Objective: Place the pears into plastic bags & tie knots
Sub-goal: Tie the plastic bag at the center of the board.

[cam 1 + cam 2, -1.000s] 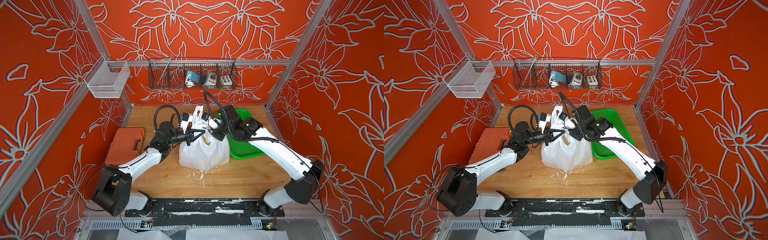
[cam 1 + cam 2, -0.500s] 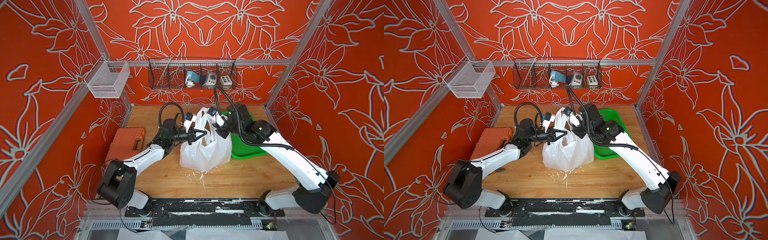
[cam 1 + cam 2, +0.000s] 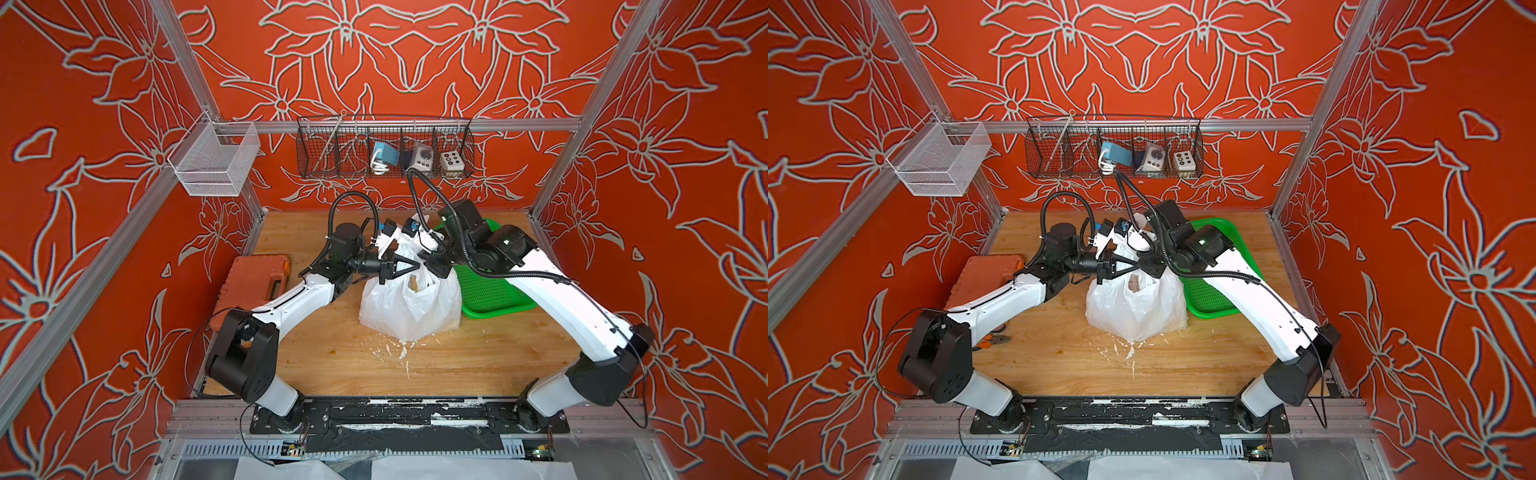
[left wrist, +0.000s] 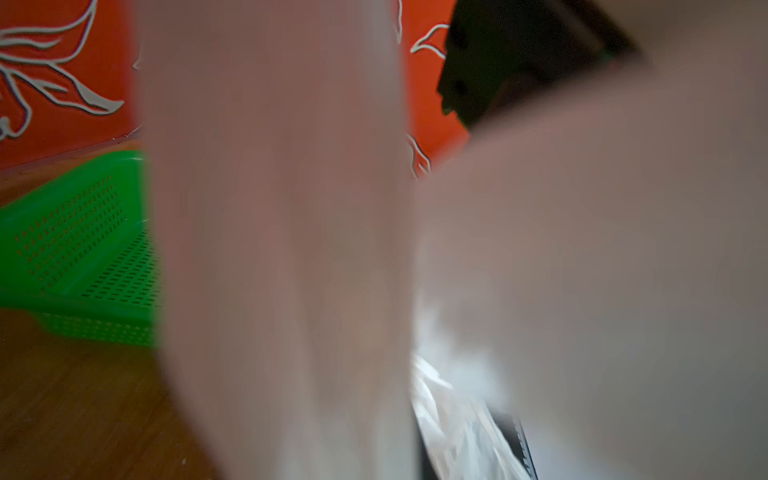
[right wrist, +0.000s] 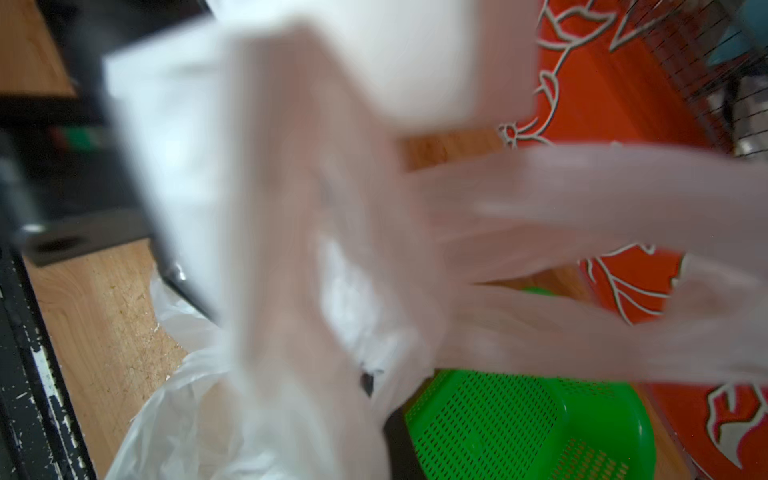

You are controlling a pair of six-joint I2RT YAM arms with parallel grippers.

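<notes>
Pinching the gathered top of one white plastic bag (image 3: 409, 309) from both sides, my two hands meet over the middle of the wooden counter (image 3: 353, 365). My left hand (image 3: 417, 264) is closed, its black fingers drawn to a point against the film at the bag's mouth. My right hand (image 3: 435, 262) is closed too, facing the left one almost tip to tip. Both appear clamped on the bag's upper film, though the exact pinch is hidden behind the hands themselves.

The bag stands upright, its side against the near edge of the single green mesh basket (image 3: 494, 291). One orange tool case (image 3: 253, 280) lies well apart by the wall on my left. Two wire baskets hang on the walls, a white one (image 3: 216, 160) and a black rack (image 3: 384, 147) holding three small devices. White flecks (image 3: 395, 353) dot the counter in front of the bag.

The pears cannot be counted. A tan patch (image 3: 413, 283) shows in the gap below my hands, too unclear to call fruit. No knot can be made out. In both wrist views, blurred pale film fills most of the frame, with only slices of basket, counter and red wall at the edges.
</notes>
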